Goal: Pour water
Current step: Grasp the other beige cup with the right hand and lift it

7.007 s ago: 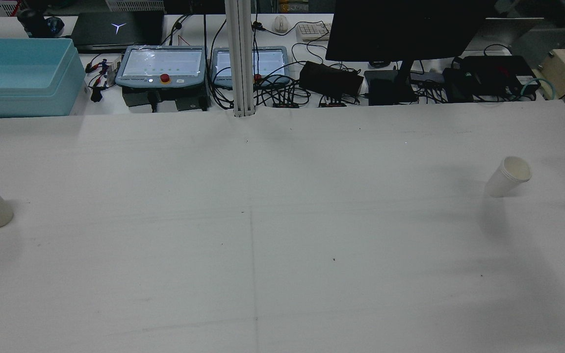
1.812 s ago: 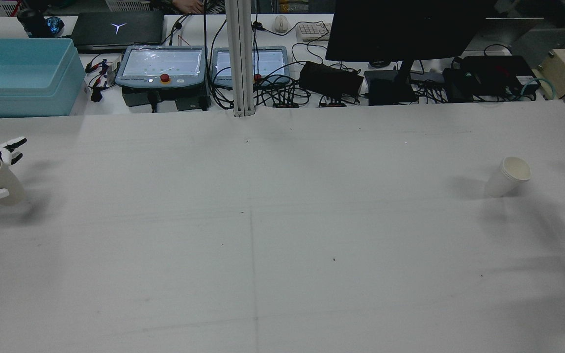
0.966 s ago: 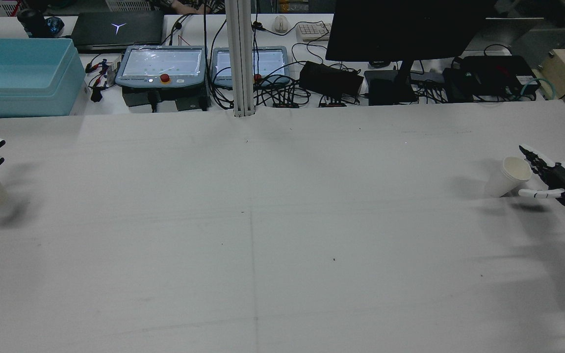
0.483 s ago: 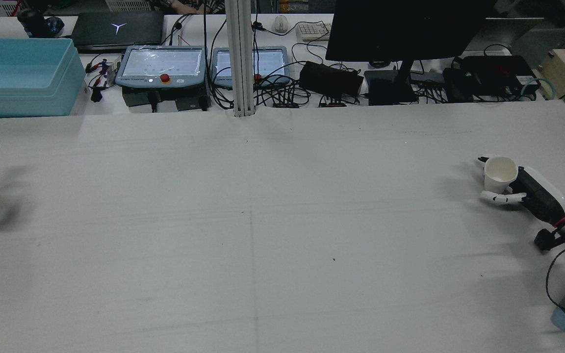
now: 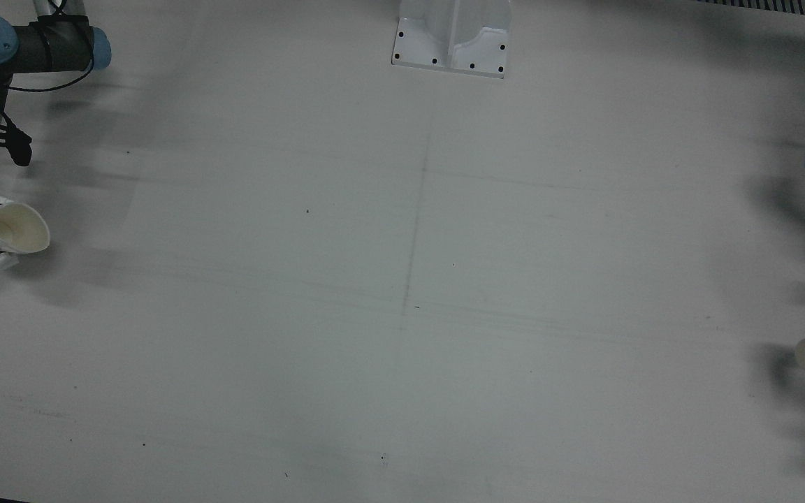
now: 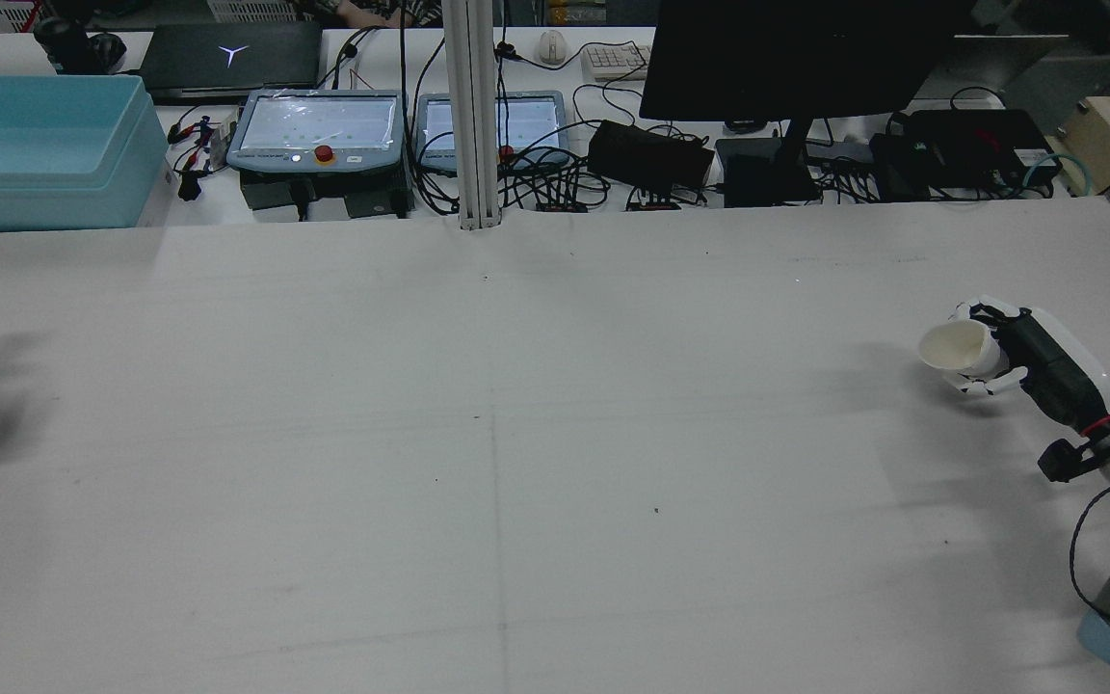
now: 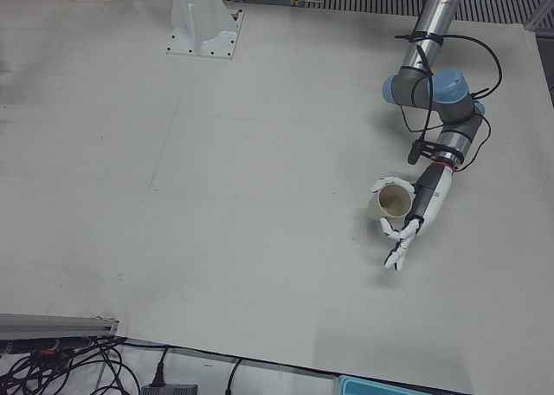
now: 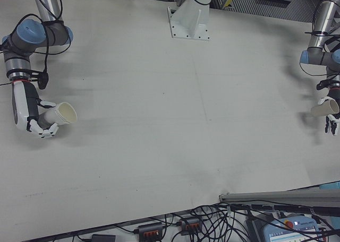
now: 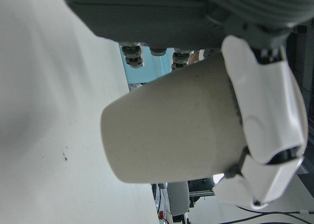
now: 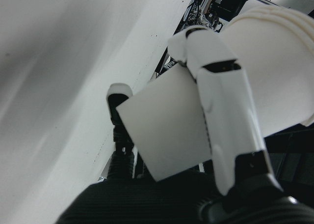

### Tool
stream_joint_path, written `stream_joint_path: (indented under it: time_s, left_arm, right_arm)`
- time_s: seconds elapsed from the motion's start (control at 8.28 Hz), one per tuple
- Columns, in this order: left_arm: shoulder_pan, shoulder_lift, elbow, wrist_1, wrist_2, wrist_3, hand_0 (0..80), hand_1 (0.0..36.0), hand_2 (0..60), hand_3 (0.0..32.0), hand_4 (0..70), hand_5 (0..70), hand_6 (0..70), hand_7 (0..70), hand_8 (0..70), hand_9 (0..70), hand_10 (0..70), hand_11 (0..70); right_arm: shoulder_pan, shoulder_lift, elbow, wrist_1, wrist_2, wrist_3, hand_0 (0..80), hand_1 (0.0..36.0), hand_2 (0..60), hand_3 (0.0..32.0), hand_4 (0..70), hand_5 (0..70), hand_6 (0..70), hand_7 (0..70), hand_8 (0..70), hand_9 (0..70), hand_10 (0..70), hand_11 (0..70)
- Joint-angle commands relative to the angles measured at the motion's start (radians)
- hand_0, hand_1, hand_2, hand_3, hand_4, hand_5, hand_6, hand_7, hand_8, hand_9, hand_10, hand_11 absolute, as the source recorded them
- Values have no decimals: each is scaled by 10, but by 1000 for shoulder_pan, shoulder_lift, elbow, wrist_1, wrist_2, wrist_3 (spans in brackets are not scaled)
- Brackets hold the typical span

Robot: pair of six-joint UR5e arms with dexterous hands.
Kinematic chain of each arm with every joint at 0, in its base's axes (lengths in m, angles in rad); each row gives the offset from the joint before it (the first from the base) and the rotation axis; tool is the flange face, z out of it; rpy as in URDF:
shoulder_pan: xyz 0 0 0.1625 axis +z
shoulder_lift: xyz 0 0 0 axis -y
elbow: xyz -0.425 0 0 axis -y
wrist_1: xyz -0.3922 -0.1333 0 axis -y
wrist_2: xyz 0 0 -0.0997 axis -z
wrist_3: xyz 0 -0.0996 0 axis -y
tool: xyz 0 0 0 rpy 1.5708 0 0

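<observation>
1. The right hand is gripping a white paper cup at the far right edge of the tabletop, with its fingers wrapping around the cup's side wall; the cup is tilting, mouth toward the middle of the tabletop.
2. The left hand is gripping a tan paper cup at the opposite edge, its fingers pressing on the wall near the rim; the cup seems to be hanging clear of the tabletop.
3. Both cups are looking light, thin-walled and easy to crush, so a hold around the middle of the wall with gentle pressure seems wise. I cannot tell whether either cup is holding water.
4. Compared with half a second earlier, the white cup is now leaning over in the right hand and sitting a little further toward the centre, where before it was standing upright with the fingers just closing on it.
5. The tan cup is now showing less in the rear view, as the left hand is carrying it nearer that edge.
6. The two cups are remaining well apart, so bringing them together is yet to come.
</observation>
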Motion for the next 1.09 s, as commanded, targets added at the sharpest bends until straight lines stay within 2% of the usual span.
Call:
stream_joint_path:
  time_s: [0.0,0.12,0.24,0.48,0.6,0.72,0.85,0.97]
  left_arm:
    - [4,-6,-13,9,-5,2,523,360,600,0,480,700,57,106,1,10,47,89]
    - [5,-19,-31,27,-2,3,535,360,600,0,489,700,60,110,2,10,47,91]
    - [7,-40,-74,88,-2,21,557,360,600,0,499,700,63,117,2,10,45,89]
    - [12,-112,-120,165,6,70,565,360,600,0,497,700,64,118,2,9,45,90]
    - [40,-141,-155,214,6,84,568,360,600,0,492,700,62,117,2,9,43,87]
    - [86,-167,-169,250,6,87,568,360,600,0,495,700,65,119,3,9,43,87]
    - [131,-207,-171,280,4,97,572,360,600,0,497,700,66,119,3,9,43,88]
    - [175,-241,-171,300,4,118,579,360,600,0,496,700,64,115,2,9,43,88]
  right_arm:
    - [5,-60,145,-85,7,-1,800,360,600,0,194,700,626,700,655,700,700,700]
    - [18,-63,217,-130,5,-1,800,360,600,0,191,700,624,700,644,700,700,700]
    - [27,-68,282,-188,3,-1,800,360,600,0,191,700,625,700,640,700,700,700]
    - [47,-66,385,-211,5,-5,800,360,600,0,174,700,608,700,604,700,700,700]
    - [79,-59,475,-276,7,-22,800,360,600,0,193,700,619,700,597,700,700,700]
    - [108,-44,577,-431,5,-18,800,360,600,0,238,700,641,700,598,700,694,700]
    - [136,-1,676,-615,-7,-13,800,360,600,0,275,700,660,700,624,700,649,700]
    - [159,42,740,-740,-10,-13,800,360,600,0,277,700,658,697,622,700,633,700]
